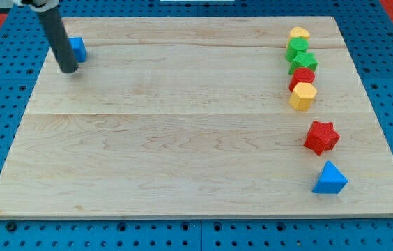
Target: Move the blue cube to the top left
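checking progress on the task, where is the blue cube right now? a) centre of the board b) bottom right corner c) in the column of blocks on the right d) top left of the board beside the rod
d: the blue cube sits near the top left corner of the wooden board, partly hidden behind the rod, with my tip just to its lower left.

A wooden board [182, 139] lies open across its middle and the view's left, where only the blue cube [78, 49] sits, beside the rod's tip [68, 70] near the top-left corner. Along the view's right, a tight column of yellow, green and red blocks [301, 70] bars passage, with a red star [321, 137] and blue triangle [330, 178] spaced apart below.
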